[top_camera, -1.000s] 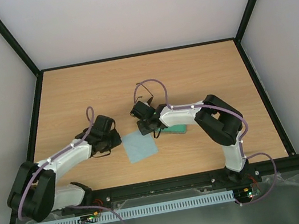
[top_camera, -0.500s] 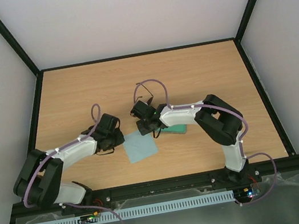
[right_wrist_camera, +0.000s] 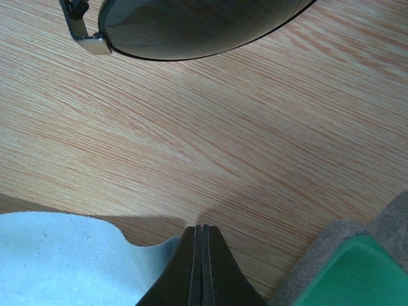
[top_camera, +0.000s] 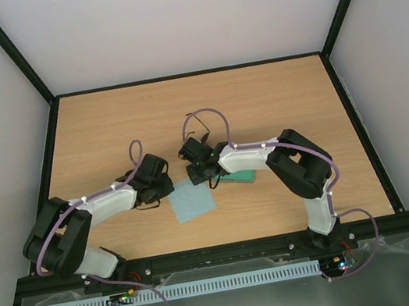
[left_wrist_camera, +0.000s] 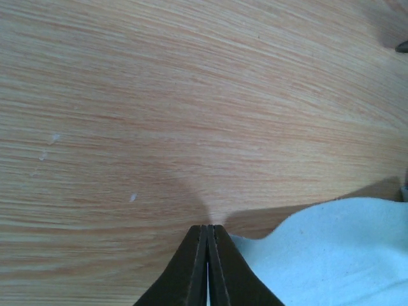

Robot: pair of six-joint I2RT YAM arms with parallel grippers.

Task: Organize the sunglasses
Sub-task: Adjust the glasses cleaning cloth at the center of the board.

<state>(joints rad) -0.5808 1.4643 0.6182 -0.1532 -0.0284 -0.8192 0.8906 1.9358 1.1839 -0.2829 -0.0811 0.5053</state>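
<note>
The sunglasses (top_camera: 201,133) lie on the table behind the right wrist; one dark oval lens with its hinge (right_wrist_camera: 191,25) fills the top of the right wrist view. The light blue cloth (top_camera: 193,202) lies between the arms. My left gripper (top_camera: 167,193) is shut at the cloth's left corner; its tips (left_wrist_camera: 208,227) meet the raised cloth edge (left_wrist_camera: 331,255). My right gripper (top_camera: 195,177) is shut at the cloth's far corner; its tips (right_wrist_camera: 203,227) meet the lifted cloth (right_wrist_camera: 57,261). Each seems to pinch a corner.
The grey, green-lined case (top_camera: 242,177) lies open just right of the cloth, partly under the right arm; its corner shows in the right wrist view (right_wrist_camera: 363,268). Black frame rails (top_camera: 53,160) and white walls border the wooden table.
The left arm has swung right and brought its gripper to the cloth's left corner. The right arm, cloth, case and sunglasses have stayed put.
</note>
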